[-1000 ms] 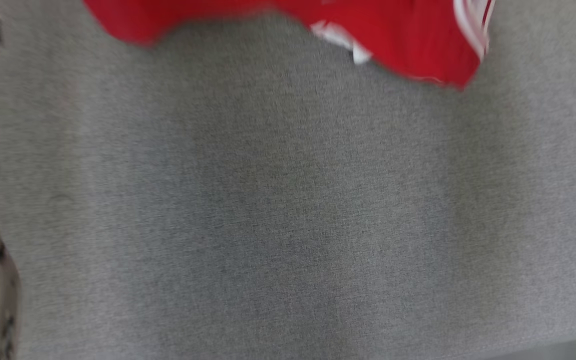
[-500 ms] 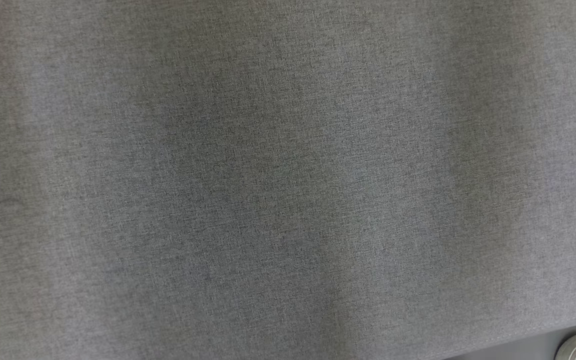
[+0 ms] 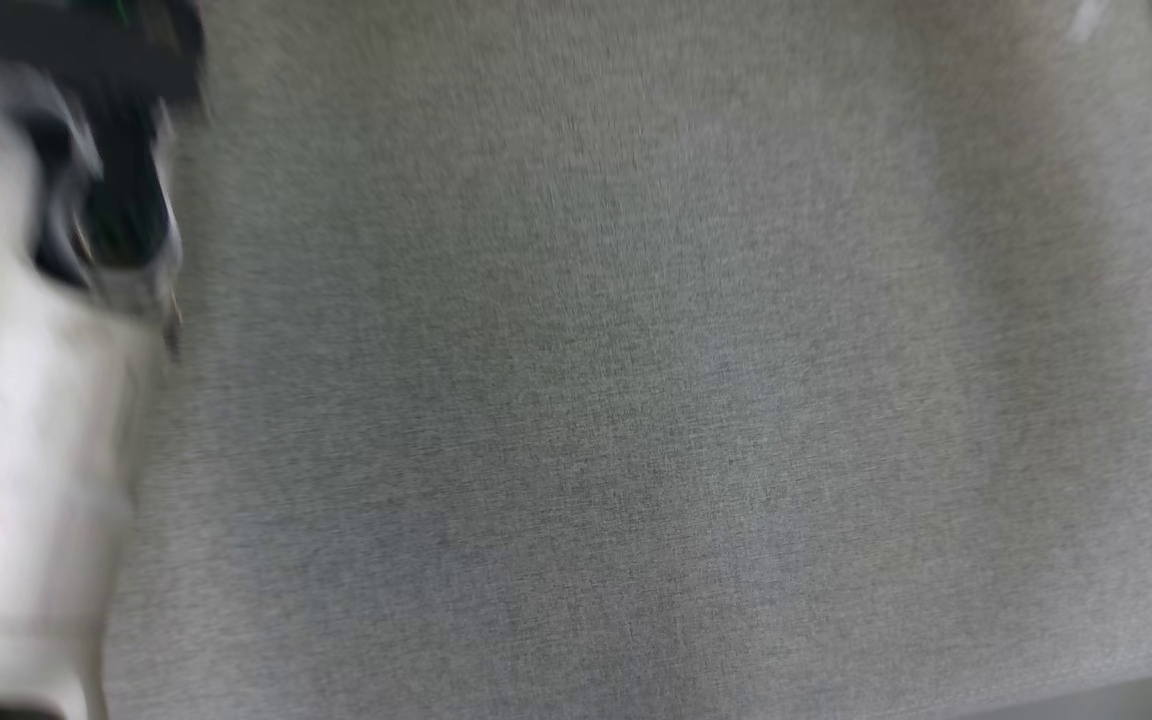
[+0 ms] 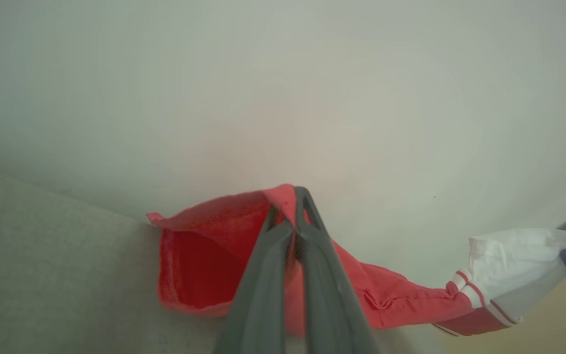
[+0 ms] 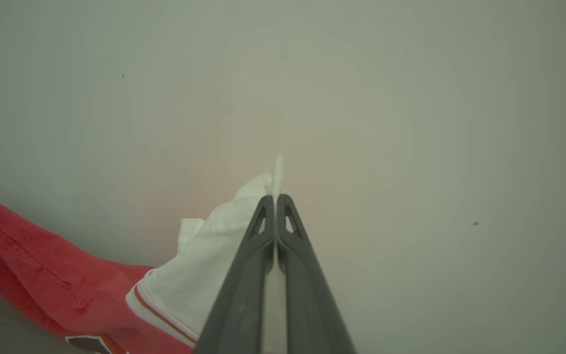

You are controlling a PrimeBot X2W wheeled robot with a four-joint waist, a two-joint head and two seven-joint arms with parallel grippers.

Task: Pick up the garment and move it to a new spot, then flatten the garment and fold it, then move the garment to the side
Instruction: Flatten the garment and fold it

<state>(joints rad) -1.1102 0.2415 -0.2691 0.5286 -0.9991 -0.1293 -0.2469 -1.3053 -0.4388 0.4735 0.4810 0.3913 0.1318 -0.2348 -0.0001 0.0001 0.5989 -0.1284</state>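
Swung since a second ago, the head camera now catches a pale forearm (image 3: 16,450) over the grey surface (image 3: 636,400), while the left gripper (image 4: 290,206) and right gripper (image 5: 275,199) pinch the garment (image 4: 199,255) spread between them, likely for laying flat.

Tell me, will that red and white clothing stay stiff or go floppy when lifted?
Probably floppy: the garment sags in a curve between the left end effector and the right end effector. Likely light, since thin pinches at its edges carry it. Slipping seems unlikely; both are shut on cloth.
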